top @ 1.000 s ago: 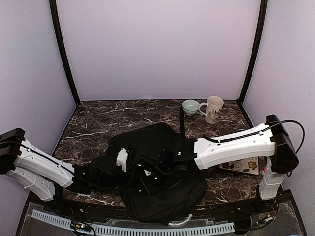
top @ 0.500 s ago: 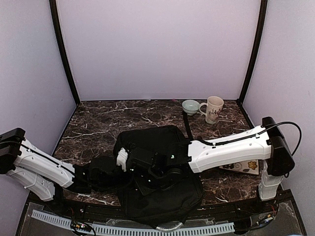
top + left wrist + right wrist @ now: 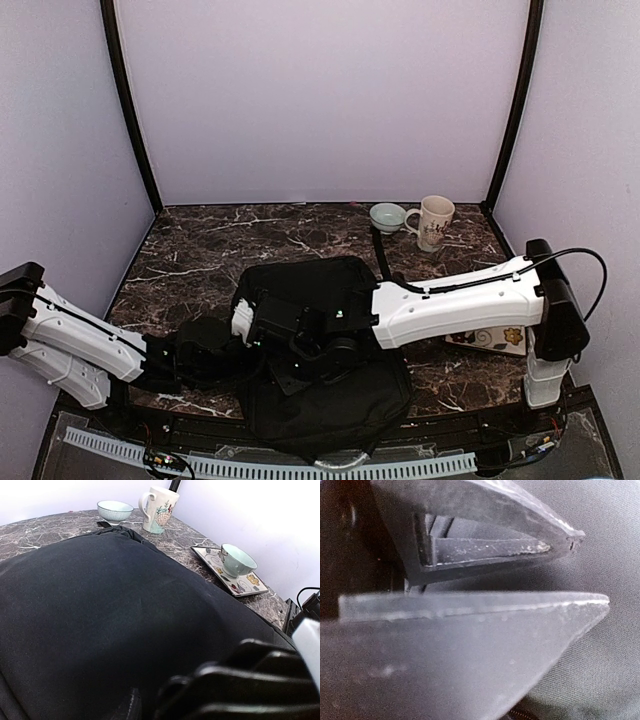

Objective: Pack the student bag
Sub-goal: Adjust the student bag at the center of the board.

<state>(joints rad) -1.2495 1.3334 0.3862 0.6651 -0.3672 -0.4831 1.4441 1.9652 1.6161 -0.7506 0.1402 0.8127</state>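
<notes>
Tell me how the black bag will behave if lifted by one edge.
Probably floppy: the student bag is soft black fabric that bulges and folds, so it should sag from a single grip. Its strap trails loose toward the bowl and may snag. The matte weave probably resists slipping.

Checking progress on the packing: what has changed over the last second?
The right gripper has pushed farther left across the bag, and the bag's top part has shifted and squared up beneath it. The left gripper stays at the bag's left edge; mug, bowl and tray are unmoved.
</notes>
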